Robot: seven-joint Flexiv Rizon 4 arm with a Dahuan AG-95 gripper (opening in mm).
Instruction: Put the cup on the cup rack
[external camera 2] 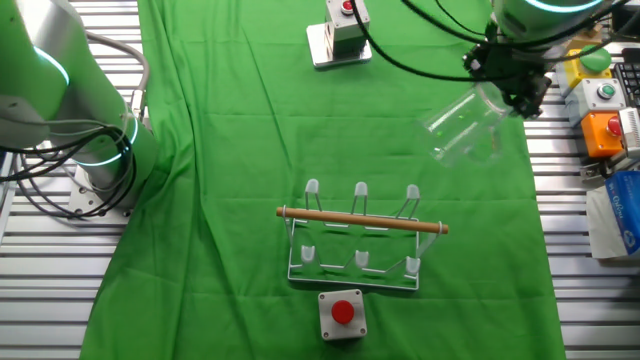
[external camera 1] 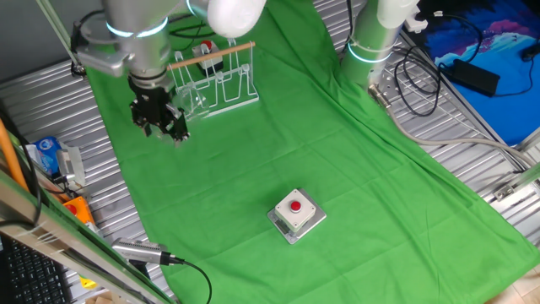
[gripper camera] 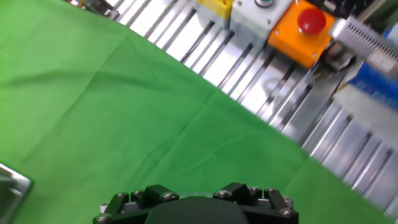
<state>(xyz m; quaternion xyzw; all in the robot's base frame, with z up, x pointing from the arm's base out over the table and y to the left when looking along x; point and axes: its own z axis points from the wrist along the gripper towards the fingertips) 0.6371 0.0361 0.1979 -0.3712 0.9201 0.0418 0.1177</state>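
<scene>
The cup [external camera 2: 462, 127] is a clear glass, held tilted in the air above the green cloth, to the right of and beyond the cup rack in the other fixed view. My gripper [external camera 2: 508, 88] is shut on its rim. In one fixed view the gripper [external camera 1: 162, 120] hangs left of the cup rack [external camera 1: 218, 78], with the glass [external camera 1: 192, 100] faint between them. The rack [external camera 2: 360, 240] is white wire with a wooden dowel on top, and its loops are bare. In the hand view the finger bases [gripper camera: 196, 194] show at the bottom, with the glass hardly visible.
A grey box with a red button [external camera 1: 295, 213] [external camera 2: 342, 312] sits on the cloth near the rack; another [external camera 2: 340, 25] lies at the far edge. Orange and yellow button boxes [gripper camera: 305, 31] stand on the slatted metal table beside the cloth. A second arm's base [external camera 1: 371, 42] stands nearby.
</scene>
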